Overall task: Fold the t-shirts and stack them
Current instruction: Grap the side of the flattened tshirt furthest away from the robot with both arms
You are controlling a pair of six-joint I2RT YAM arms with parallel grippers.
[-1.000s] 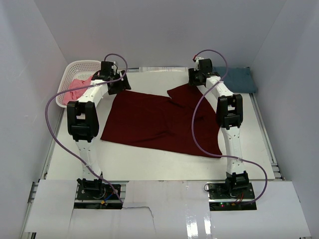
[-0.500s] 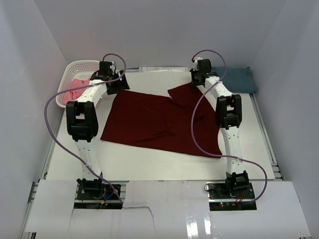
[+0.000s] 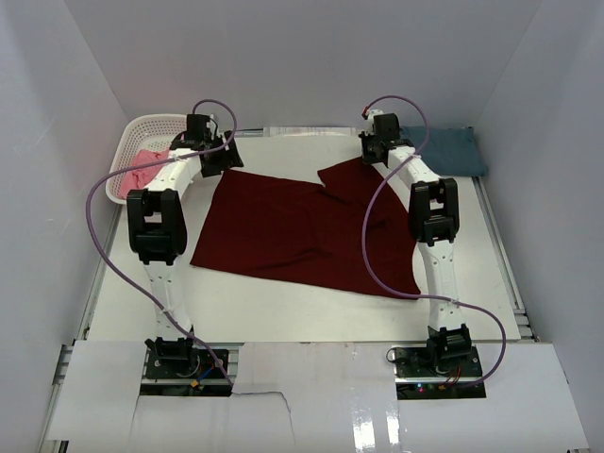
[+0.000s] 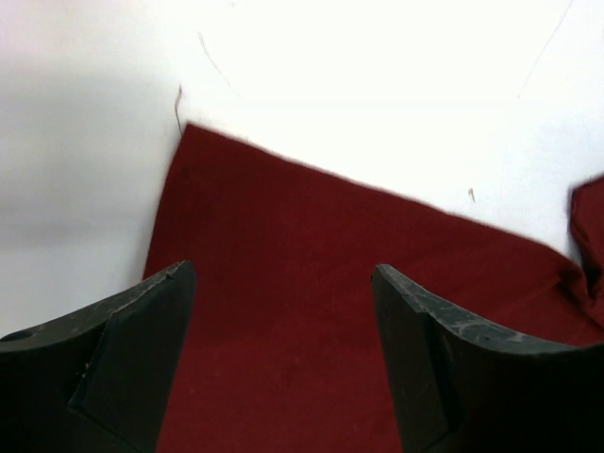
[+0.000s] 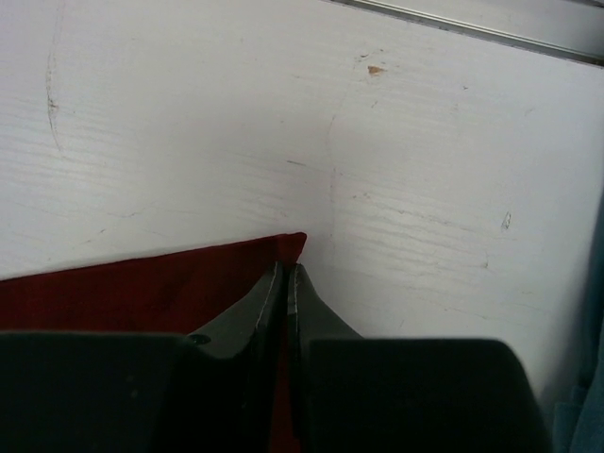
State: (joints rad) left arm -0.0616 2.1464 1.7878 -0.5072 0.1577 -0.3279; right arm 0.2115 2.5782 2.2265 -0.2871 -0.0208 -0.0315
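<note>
A large dark maroon t-shirt (image 3: 293, 231) lies spread across the white table. My left gripper (image 3: 219, 162) hovers open over its far left corner; in the left wrist view the maroon t-shirt (image 4: 311, 283) fills the gap between the spread fingers (image 4: 142, 349). My right gripper (image 3: 370, 151) is shut on the far right corner of the maroon t-shirt (image 5: 151, 288), the cloth pinched between the closed fingertips (image 5: 274, 283). A pink t-shirt (image 3: 143, 168) lies in the white basket. A slate-blue t-shirt (image 3: 451, 151) sits folded at the far right.
The white lattice basket (image 3: 142, 127) stands at the far left corner, close to my left arm. White walls enclose the table on three sides. A metal rail (image 5: 472, 26) runs along the table's far edge.
My right gripper has closed onto the maroon shirt's far right corner. My left gripper has shifted slightly toward the far left corner and stays open.
</note>
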